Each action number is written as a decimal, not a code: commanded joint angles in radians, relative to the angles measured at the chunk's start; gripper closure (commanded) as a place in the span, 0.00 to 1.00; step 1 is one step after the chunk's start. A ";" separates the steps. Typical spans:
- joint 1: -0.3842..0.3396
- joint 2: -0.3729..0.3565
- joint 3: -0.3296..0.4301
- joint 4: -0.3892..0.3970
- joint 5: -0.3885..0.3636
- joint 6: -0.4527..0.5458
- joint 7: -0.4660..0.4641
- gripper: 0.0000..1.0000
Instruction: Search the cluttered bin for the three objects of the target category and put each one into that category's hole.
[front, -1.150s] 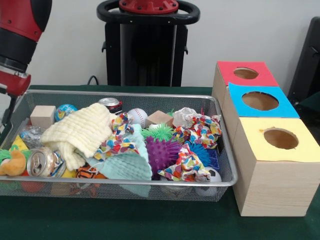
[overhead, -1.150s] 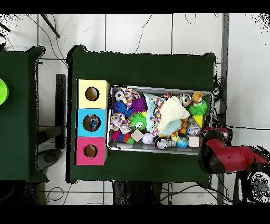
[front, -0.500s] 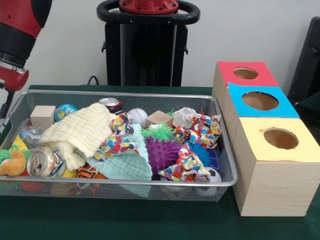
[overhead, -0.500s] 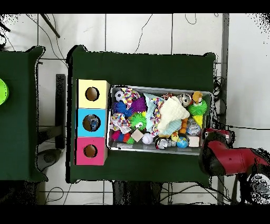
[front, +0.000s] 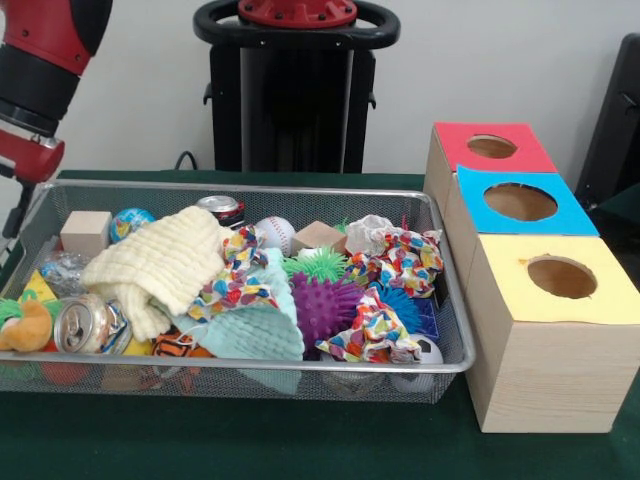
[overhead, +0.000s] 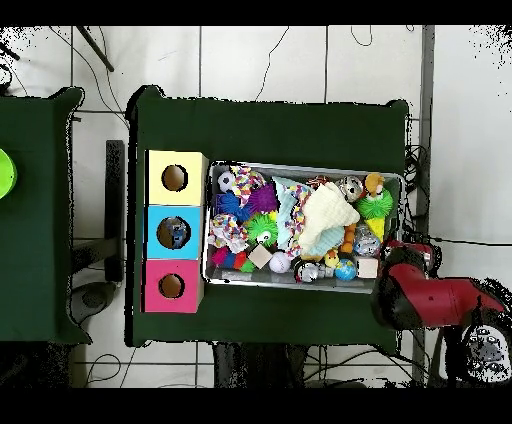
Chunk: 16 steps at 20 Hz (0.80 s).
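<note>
A wire mesh bin (front: 250, 190) holds a jumble of things: a cream cloth (front: 160, 262), a mint cloth (front: 255, 330), a patterned cloth (front: 400, 260), a crushed can (front: 85, 322), a second can (front: 220, 208), a baseball (front: 275, 235), two wooden blocks (front: 85, 232) (front: 318, 237) and a purple spiky ball (front: 325, 305). Beside the bin stand a red box (front: 460, 135), a blue box (front: 575, 215) and a yellow box (front: 520, 295), each with a round hole on top. My gripper (front: 14, 225) hangs at the bin's left end, just outside the rim, mostly cut off. It holds nothing that I can see.
The overhead view shows the red arm (overhead: 425, 298) reaching past the table's edge toward the bin's (overhead: 300, 166) corner. A small object lies inside the blue box's hole (overhead: 177, 233). A second green table (overhead: 35, 220) stands apart on the left.
The arm has lifted slightly at the bin's end and edged a little closer to the bin in the overhead view. Nothing in the bin has moved.
</note>
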<state>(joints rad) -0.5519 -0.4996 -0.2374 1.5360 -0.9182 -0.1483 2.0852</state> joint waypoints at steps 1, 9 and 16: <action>0.066 0.056 -0.008 0.076 0.094 -0.104 0.127 0.00; 0.086 0.090 -0.028 0.074 0.137 -0.143 0.117 0.00; 0.097 0.117 -0.035 0.082 0.166 -0.169 0.118 0.00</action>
<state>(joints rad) -0.4722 -0.4426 -0.3016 1.5357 -0.8093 -0.2292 2.0852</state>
